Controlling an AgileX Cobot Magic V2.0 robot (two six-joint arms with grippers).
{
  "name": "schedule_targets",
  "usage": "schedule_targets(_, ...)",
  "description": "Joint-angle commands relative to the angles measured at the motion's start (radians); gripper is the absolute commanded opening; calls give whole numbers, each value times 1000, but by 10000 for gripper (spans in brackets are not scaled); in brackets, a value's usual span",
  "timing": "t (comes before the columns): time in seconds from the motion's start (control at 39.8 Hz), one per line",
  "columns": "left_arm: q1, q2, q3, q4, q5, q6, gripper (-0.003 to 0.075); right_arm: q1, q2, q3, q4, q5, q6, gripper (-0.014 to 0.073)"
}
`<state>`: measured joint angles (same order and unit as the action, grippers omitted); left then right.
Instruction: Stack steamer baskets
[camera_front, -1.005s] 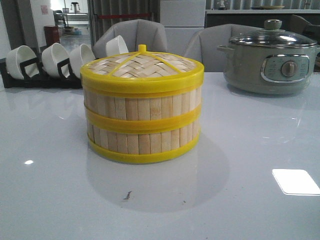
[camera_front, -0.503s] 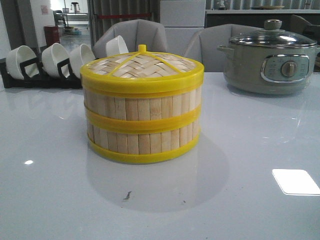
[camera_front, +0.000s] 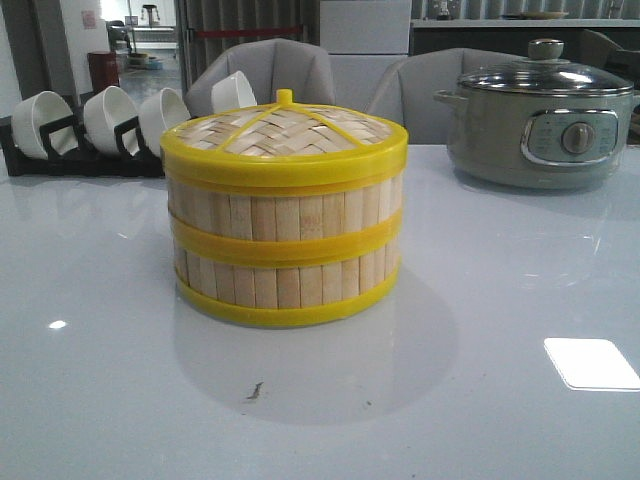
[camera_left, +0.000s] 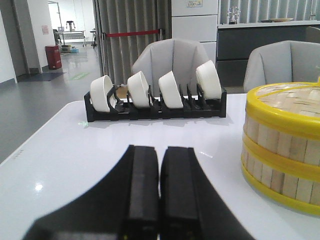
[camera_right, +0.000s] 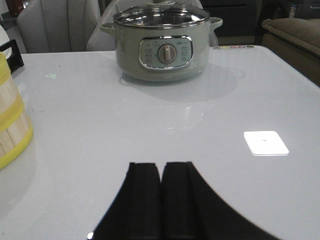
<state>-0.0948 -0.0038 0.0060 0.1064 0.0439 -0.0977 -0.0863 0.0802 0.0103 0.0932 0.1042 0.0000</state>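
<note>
Two steamer baskets (camera_front: 285, 235) stand stacked one on the other in the middle of the white table, with a woven bamboo lid (camera_front: 285, 130) with a yellow rim on top. The stack also shows in the left wrist view (camera_left: 285, 145) and at the edge of the right wrist view (camera_right: 12, 125). My left gripper (camera_left: 160, 150) is shut and empty, low over the table, beside the stack and apart from it. My right gripper (camera_right: 161, 166) is shut and empty, on the stack's other side, well apart from it. Neither gripper shows in the front view.
A black rack (camera_front: 70, 150) with several white bowls (camera_front: 110, 115) stands at the back left; it also shows in the left wrist view (camera_left: 155, 107). A grey electric pot (camera_front: 540, 125) with a glass lid stands at the back right. Grey chairs (camera_front: 270, 70) are behind the table.
</note>
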Motion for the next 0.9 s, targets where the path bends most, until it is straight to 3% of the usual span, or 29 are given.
schedule_targets(0.0,2,-15,2,0,-81,-9,87,16,-61,3,15,-63,8,28)
schedule_targets(0.2,2,-15,2,0,-81,-9,87,37,-112,5,15,-17,8,28)
schedule_targets(0.73,2,-13,2,0,-81,-9,87,37,-112,5,13,-84,7,28)
schedule_targets(0.88,2,-13,2,0,-81,-9,87,37,-112,5,-52,-110,7,28)
